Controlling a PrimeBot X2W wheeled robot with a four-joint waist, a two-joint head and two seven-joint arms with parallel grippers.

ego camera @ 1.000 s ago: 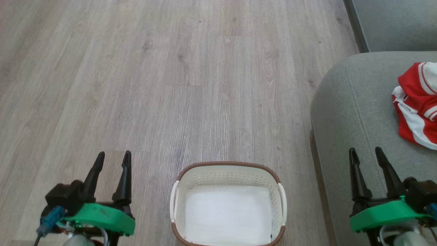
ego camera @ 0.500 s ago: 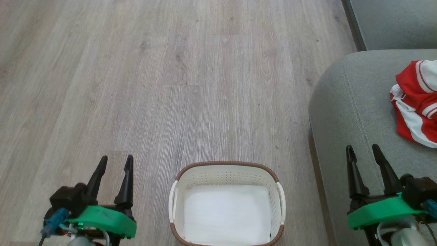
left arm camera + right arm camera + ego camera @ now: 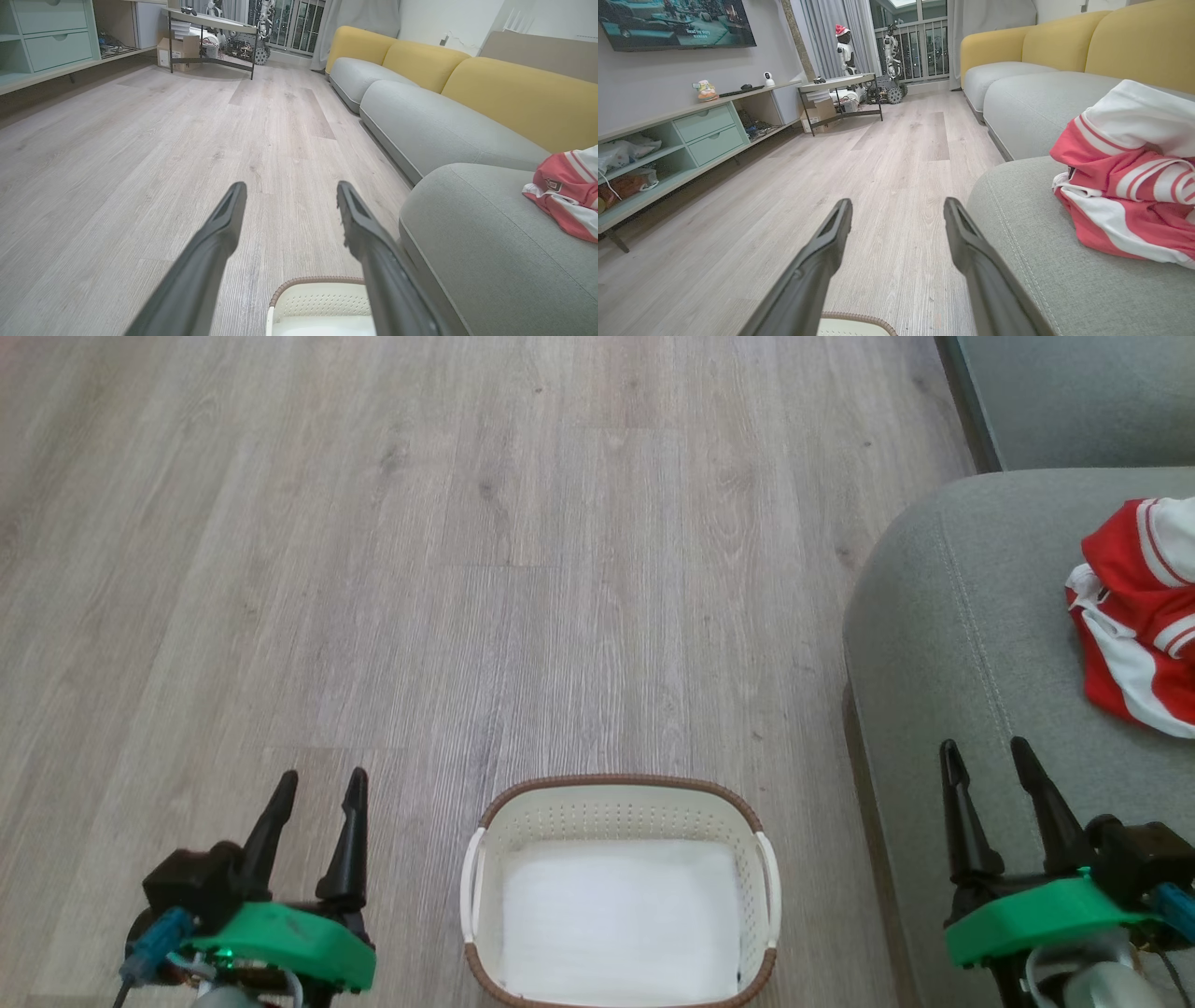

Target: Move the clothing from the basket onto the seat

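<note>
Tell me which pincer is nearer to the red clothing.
Right. The right pincer hovers over the seat near the clothing; the left pincer is across the basket, over the floor.

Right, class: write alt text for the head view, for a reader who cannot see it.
An empty basket sits on the floor at bottom centre; red-and-white clothing lies on the grey seat at right. The left gripper and right gripper, both open, flank the basket.
</note>
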